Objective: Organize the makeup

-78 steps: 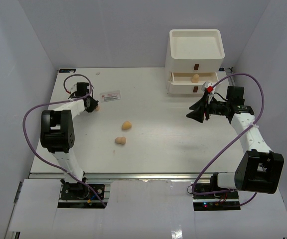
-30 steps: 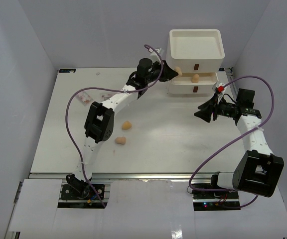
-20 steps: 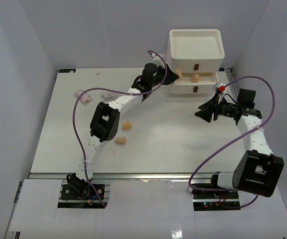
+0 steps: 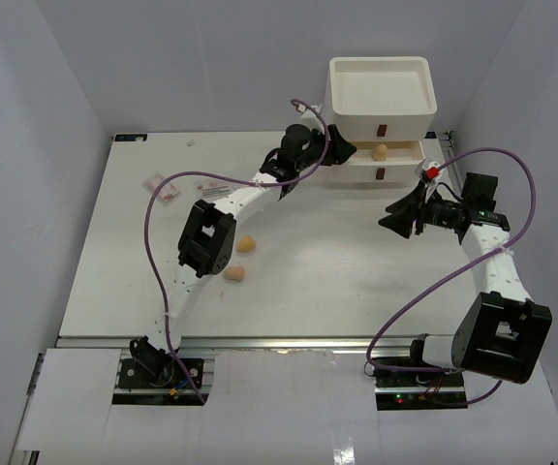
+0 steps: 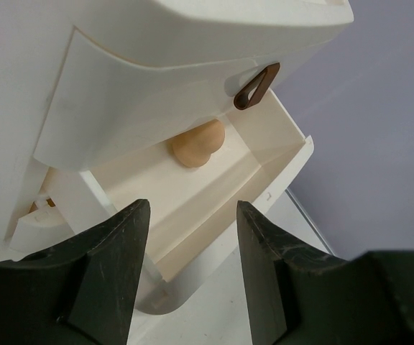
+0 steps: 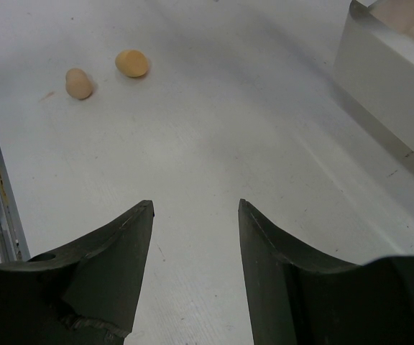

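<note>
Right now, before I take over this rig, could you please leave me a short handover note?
Left claw: open, empty, facing the open drawer.
Right claw: open, empty, over the table.
Done: a drawer sponge lies inside that drawer.
To do: far sponge and near sponge sit on the table's left half, and a packet lies at the back left.
</note>
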